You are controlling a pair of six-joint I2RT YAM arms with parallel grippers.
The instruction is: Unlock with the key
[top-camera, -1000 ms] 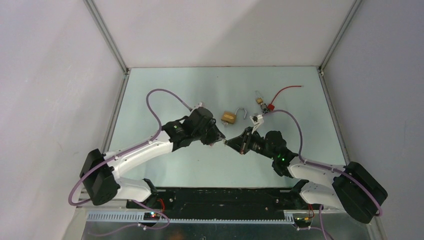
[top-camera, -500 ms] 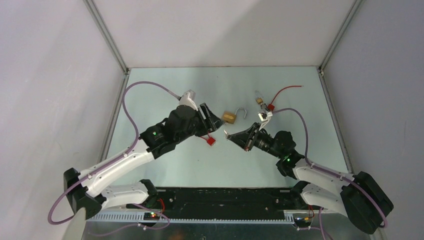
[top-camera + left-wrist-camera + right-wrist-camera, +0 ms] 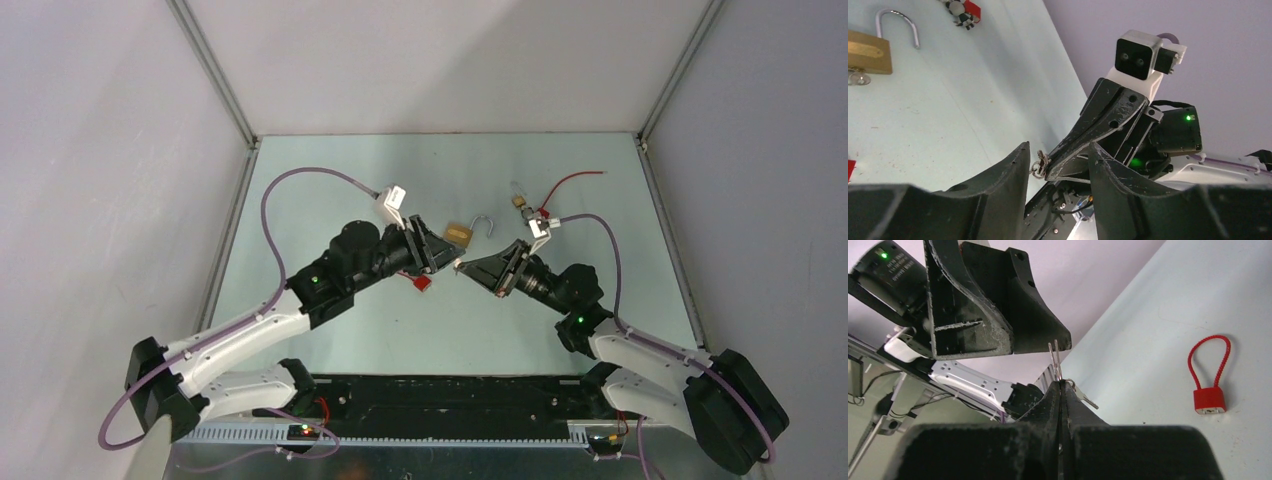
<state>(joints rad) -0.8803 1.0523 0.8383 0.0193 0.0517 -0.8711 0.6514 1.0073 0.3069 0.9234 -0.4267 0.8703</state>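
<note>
The key (image 3: 1086, 398) is tiny and silvery. It hangs on a ring (image 3: 1039, 165) pinched in the tip of my right gripper (image 3: 1061, 383), which is shut and held above the table's middle (image 3: 462, 266). My left gripper (image 3: 1059, 148) is open, and its fingers (image 3: 1016, 165) straddle the right gripper's tip and the ring. In the top view the left gripper (image 3: 446, 257) meets the right one nose to nose. The brass padlock (image 3: 457, 235) lies just behind them with its shackle (image 3: 898, 20) swung open.
A red padlock with a red cable loop (image 3: 1210, 400) lies on the table under the left gripper (image 3: 422, 283). A small lock with a red tag (image 3: 527, 207) and red wire (image 3: 572, 180) lies at the back right. Metal rails edge the table.
The left gripper opened and let the red padlock drop to the table. It then swung right and back until its fingers stood around the right gripper's tip. The right gripper edged backward, still shut.
</note>
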